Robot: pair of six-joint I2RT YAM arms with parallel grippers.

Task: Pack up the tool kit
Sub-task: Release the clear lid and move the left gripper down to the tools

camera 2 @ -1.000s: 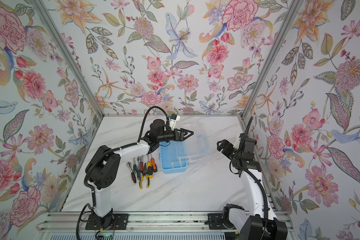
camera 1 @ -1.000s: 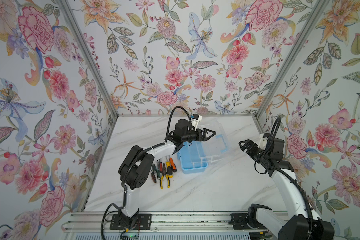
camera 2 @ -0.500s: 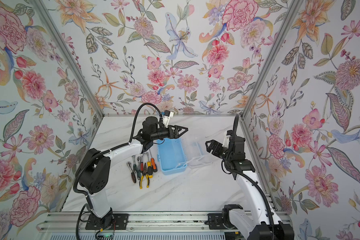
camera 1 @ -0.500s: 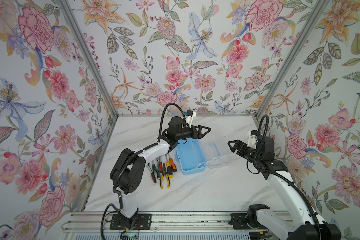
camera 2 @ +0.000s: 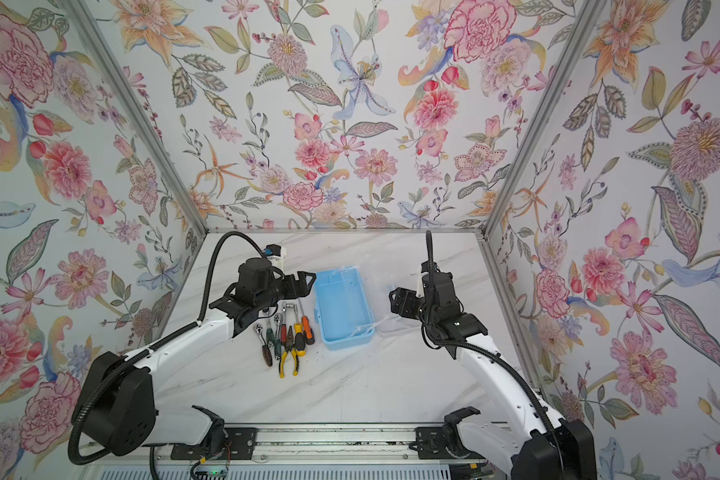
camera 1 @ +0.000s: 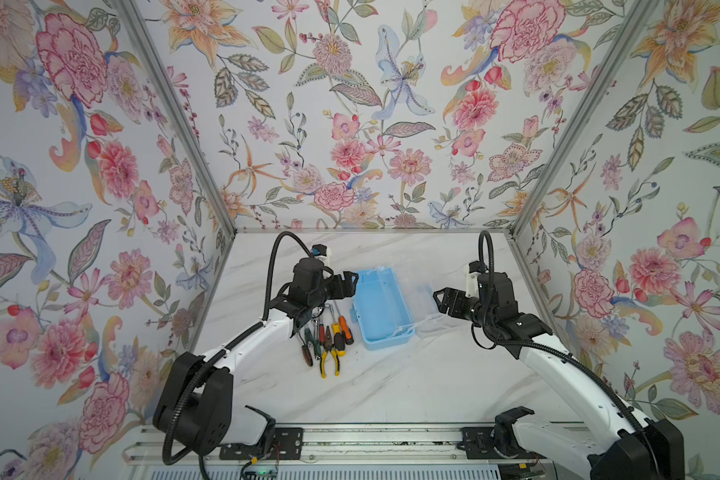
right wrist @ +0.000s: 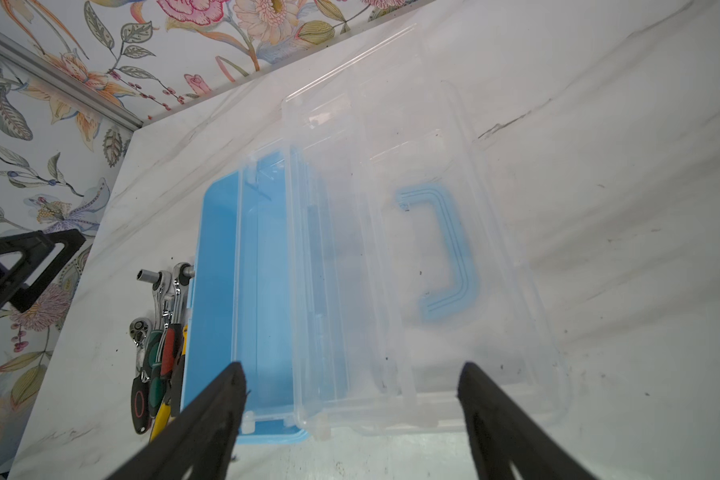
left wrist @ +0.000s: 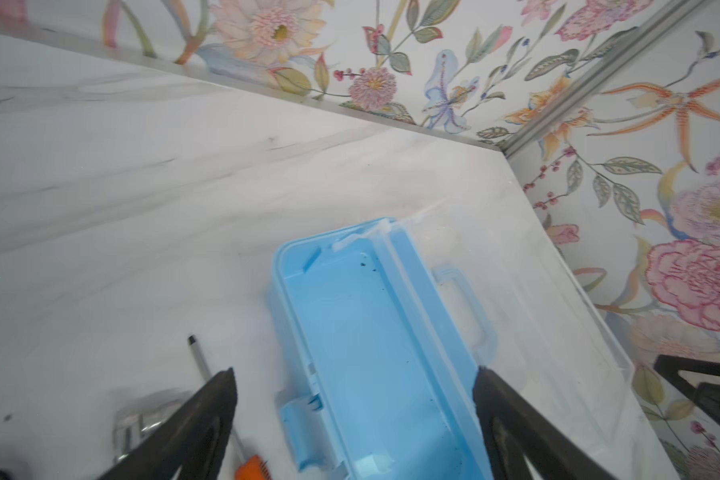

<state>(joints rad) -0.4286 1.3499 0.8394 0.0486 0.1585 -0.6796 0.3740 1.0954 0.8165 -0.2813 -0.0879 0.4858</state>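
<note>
Beside blue toolbox [camera 1: 381, 307], tools [camera 1: 329, 336] in row; clear lid [right wrist: 433, 166] lies open; left claw [left wrist: 353, 372], right claw [right wrist: 350, 368] apart.

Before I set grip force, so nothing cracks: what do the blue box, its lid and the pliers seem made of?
Blue box: opaque moulded plastic, smooth, slightly glossy. Lid: clear hard plastic; table shows through. Pliers: dark metal head, yellow grips probably rubbery plastic coating.
</note>
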